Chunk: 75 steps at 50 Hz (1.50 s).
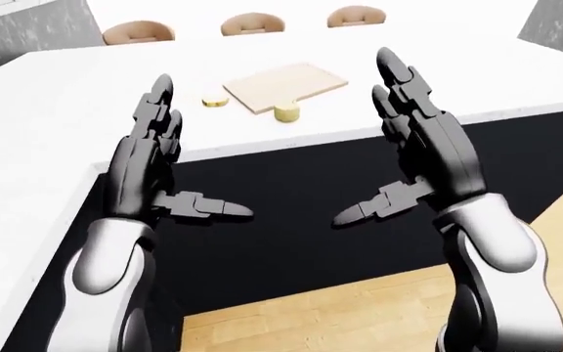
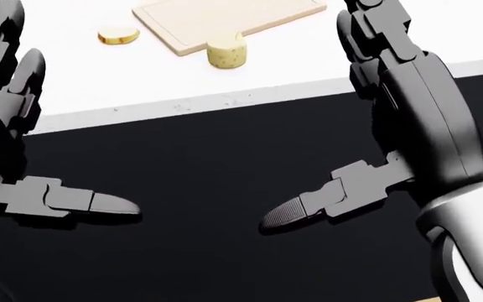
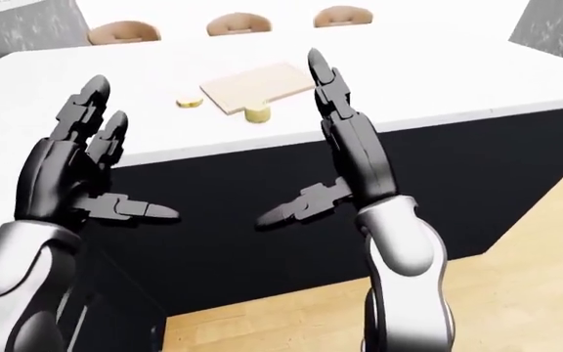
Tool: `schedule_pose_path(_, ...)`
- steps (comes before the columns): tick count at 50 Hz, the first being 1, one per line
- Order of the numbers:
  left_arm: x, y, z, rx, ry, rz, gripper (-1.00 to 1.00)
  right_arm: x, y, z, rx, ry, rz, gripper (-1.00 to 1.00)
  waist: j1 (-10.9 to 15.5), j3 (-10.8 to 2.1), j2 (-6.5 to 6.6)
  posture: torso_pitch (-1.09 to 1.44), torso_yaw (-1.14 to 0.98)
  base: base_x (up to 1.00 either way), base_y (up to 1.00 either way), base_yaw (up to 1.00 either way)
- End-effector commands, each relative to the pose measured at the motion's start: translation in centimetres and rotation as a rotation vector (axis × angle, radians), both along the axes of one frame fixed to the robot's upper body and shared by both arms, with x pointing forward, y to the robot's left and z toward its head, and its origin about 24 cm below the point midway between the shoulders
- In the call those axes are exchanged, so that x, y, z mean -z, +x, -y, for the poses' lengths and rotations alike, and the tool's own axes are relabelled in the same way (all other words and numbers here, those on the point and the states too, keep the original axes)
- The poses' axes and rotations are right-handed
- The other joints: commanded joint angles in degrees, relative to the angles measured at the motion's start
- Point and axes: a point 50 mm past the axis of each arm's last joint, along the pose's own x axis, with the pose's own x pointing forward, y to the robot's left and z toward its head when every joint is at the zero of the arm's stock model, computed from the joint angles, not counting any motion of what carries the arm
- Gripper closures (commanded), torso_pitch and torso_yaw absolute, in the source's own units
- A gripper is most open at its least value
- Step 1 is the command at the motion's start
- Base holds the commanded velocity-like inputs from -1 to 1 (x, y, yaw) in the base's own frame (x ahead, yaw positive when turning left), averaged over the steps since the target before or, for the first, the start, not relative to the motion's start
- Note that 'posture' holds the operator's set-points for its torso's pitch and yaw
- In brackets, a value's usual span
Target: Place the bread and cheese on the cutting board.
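A light wooden cutting board (image 1: pixel 283 86) lies on the white island counter (image 1: pixel 477 73), beyond both hands. A flat round bread slice (image 1: pixel 215 101) lies on the counter just left of the board. A small yellow cheese piece (image 1: pixel 288 112) stands at the board's near edge, touching or just off it; all three also show at the top of the head view, with the cheese (image 2: pixel 227 54) nearest. My left hand (image 1: pixel 198 150) and right hand (image 1: pixel 365 139) are raised, palms facing each other, fingers spread, open and empty, short of the counter.
The island's black side panel (image 1: pixel 291 213) faces me below the counter edge. The white counter continues down the left side (image 1: pixel 27 183). Three tan chair backs (image 1: pixel 252 23) stand beyond the island. Wooden floor (image 1: pixel 359 308) shows at the bottom right.
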Motion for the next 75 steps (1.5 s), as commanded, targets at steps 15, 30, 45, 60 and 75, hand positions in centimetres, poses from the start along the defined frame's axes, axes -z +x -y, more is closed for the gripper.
schedule_pose_path(15,-0.84,-0.38,-0.12,-0.009,0.007,0.059,-1.0,-0.78,-0.34,-0.17,-0.009,0.0,0.058,-1.0,0.5,-1.08,-5.55,0.0,0.0,0.14,0.08,0.0)
schedule_pose_path(30,-0.8,-0.38,-0.07,-0.007,0.006,0.058,-1.0,-0.81,-0.36,-0.19,-0.012,-0.001,0.058,-1.0,0.7,-0.98,-0.11,0.0,0.0,0.14,0.08,0.0)
schedule_pose_path(45,-1.11,-0.37,0.18,-0.001,0.012,0.062,-1.0,-1.21,-0.27,-0.15,-0.014,-0.005,0.062,-1.0,0.7,-1.24,-5.59,0.0,0.0,0.14,0.08,0.0)
schedule_pose_path(60,-0.84,-0.39,0.02,-0.005,0.01,0.059,-1.0,-0.96,-0.36,-0.27,-0.016,-0.002,0.06,-1.0,0.8,-0.95,-2.35,0.0,0.0,0.14,0.08,0.0)
schedule_pose_path(75,-0.63,-0.38,0.09,-0.005,0.01,0.057,-1.0,-0.75,-0.39,-0.17,-0.013,0.001,0.058,-1.0,0.3,-0.59,-2.59,0.0,0.0,0.14,0.08,0.0)
